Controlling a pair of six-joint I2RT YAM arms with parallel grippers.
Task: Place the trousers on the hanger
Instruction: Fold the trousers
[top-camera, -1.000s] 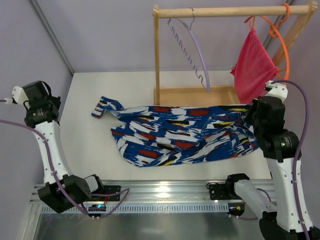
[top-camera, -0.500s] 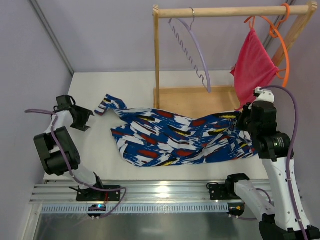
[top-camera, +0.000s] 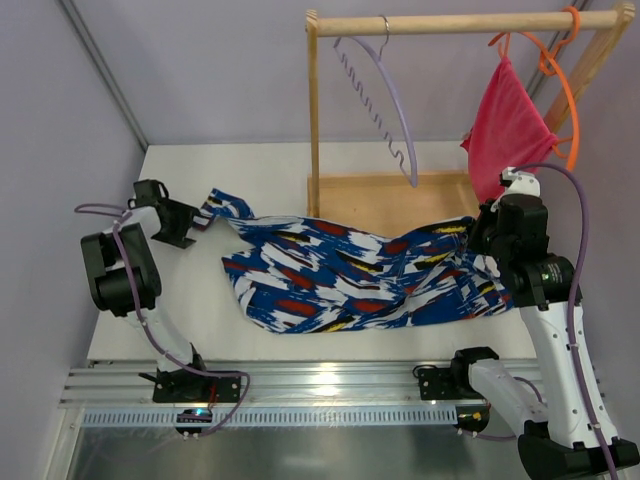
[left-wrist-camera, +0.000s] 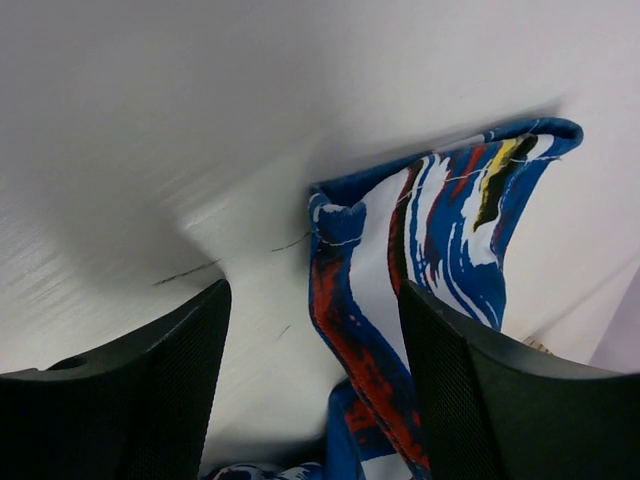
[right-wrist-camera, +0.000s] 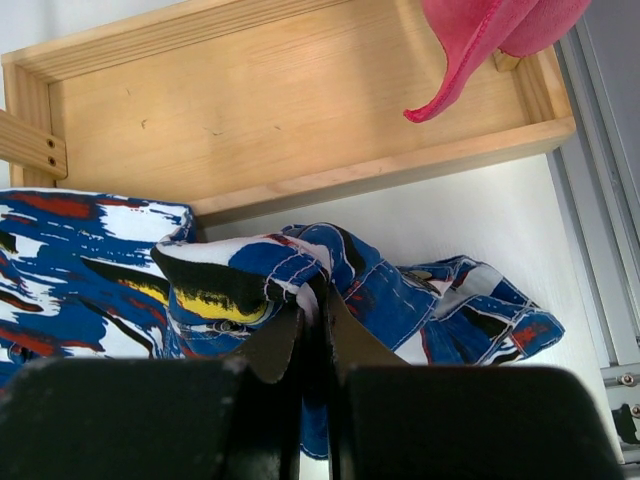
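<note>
Blue patterned trousers (top-camera: 340, 275) lie on the white table (top-camera: 260, 165). The right gripper (right-wrist-camera: 312, 300) clamps a fabric fold; the left gripper (left-wrist-camera: 312, 330), jaws apart, faces the leg end.

The right gripper (right-wrist-camera: 313, 310) pinches a fold of the trousers (right-wrist-camera: 90, 270) just before the wooden tray (right-wrist-camera: 250, 110).

My white table (top-camera: 270, 165) stood boxed in by pale lavender walls (top-camera: 200, 60), evenly lit. At its far right sat a wooden rack (top-camera: 313, 110) with a shallow tray base (right-wrist-camera: 250, 110); a metal rail (top-camera: 330, 385) ran along my near edge.
</note>
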